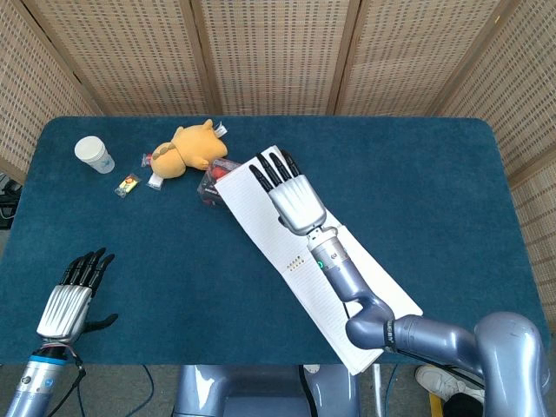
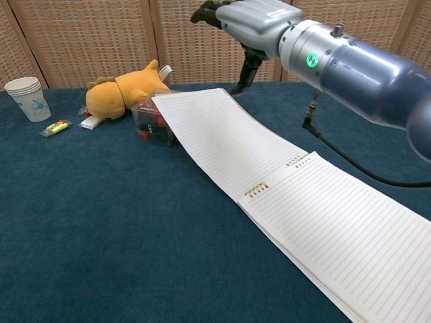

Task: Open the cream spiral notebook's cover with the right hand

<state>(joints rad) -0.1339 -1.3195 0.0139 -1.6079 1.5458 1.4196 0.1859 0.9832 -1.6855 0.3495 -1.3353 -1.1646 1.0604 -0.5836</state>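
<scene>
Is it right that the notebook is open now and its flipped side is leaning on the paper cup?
Not quite. The notebook is open, but its flipped side leans on the clear box of red things beside the yellow plush toy. The paper cup stands far off by itself, as the chest view shows.

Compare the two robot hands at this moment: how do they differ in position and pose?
The right robot hand hovers above the open cream spiral notebook near the table's middle, fingers extended toward the far edge; the left robot hand sits low at the near left corner, over bare table. Only the right shows in the chest view. Both are open and hold nothing.
</scene>
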